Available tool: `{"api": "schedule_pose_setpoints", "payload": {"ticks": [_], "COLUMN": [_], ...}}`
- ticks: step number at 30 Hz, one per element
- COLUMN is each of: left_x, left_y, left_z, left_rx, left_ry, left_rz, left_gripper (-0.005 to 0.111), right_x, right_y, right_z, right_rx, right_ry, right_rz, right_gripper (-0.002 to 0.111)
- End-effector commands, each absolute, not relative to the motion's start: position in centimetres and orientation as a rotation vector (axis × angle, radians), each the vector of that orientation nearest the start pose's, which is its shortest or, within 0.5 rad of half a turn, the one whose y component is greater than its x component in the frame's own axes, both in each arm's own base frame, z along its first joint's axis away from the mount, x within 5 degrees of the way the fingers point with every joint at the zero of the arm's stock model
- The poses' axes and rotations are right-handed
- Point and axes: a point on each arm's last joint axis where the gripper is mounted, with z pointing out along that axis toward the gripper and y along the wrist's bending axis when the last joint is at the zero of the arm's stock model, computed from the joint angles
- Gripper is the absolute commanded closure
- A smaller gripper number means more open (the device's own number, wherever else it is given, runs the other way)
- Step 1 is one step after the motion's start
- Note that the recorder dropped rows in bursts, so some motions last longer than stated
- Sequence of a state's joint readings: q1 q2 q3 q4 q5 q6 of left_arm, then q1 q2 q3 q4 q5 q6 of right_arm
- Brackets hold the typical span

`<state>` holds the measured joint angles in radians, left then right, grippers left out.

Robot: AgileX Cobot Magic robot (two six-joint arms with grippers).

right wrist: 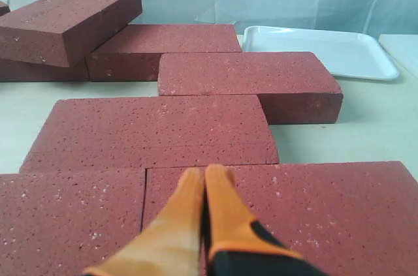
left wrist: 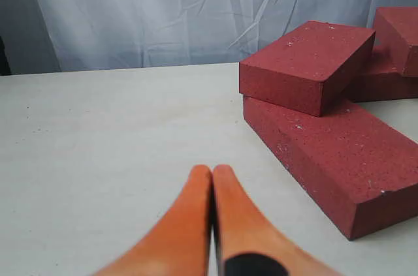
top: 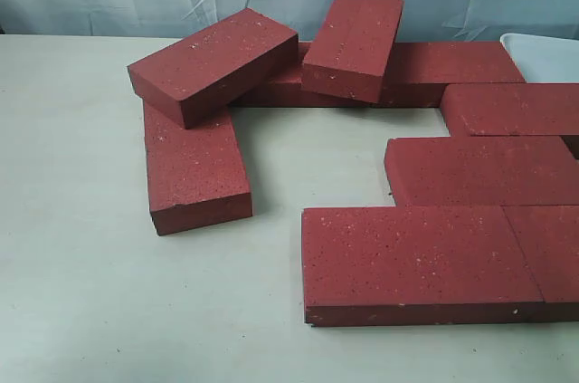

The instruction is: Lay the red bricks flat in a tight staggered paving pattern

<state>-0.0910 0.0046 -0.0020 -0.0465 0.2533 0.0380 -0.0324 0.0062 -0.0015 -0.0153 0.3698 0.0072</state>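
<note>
**Paving roughly half laid; 2 bricks perched on others**

Tools: the left tool (left wrist: 213, 171) has its orange fingers pressed together with nothing between them. It sits well above bare counter (left wrist: 98, 158), near the left-hand bricks. The right tool (right wrist: 204, 173) is also together and empty, over the front row.

Done: I count 9 red bricks (top: 479, 170) in the exterior view. On the right, the front row (top: 416, 261) is 2 bricks lying flat, end to end, with a tight seam. Behind it lies 1 flat brick, offset, and behind that the third-row brick (top: 511, 107), offset again. The stagger reads right. No strip of counter shows between those 2 rows, so they are closed up.

Left to do: the tilted brick (top: 213, 62) rests on the end of the flat left brick (top: 194, 175). The propped brick (top: 353, 43) leans on the back row (top: 452, 66). The left brick lies crosswise to the laid rows, with open counter between. My judgement is that 2 need lifting down and the rest need closing in.

Unclear: the right edge of the exterior view cuts off the laid rows. The back-row joint is hidden under the propped brick. The white tray (right wrist: 320, 51) lies beyond the bricks. Neither tool shows in the exterior view.
</note>
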Motion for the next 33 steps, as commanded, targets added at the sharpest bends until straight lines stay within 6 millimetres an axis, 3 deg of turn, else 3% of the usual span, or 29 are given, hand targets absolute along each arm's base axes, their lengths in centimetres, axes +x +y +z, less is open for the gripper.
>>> {"api": "schedule_pose_setpoints", "payload": {"ticks": [1, 5, 15, 33], "left_x": [5.5, 5.5, 5.5, 5.5], "left_y": [-0.6, -0.6, -0.6, -0.6], "left_z": [19.2, 19.2, 19.2, 19.2], "left_rx": [0.076, 0.076, 0.076, 0.076], "left_ry": [1.721, 1.721, 1.721, 1.721], "left_rz": [-0.080, -0.080, -0.080, -0.080], "left_gripper": [0.107, 0.107, 0.107, 0.107], "right_x": [5.3, 5.4, 5.6, 5.5], "right_y": [-0.3, -0.3, -0.2, -0.2], "right_z": [18.1, 18.6, 21.8, 21.9], "right_rx": [0.026, 0.025, 0.016, 0.045], "right_ry": [1.839, 1.788, 1.431, 1.421], "right_rz": [-0.043, -0.043, -0.044, -0.014], "right_gripper": [0.109, 0.109, 0.109, 0.109]}}
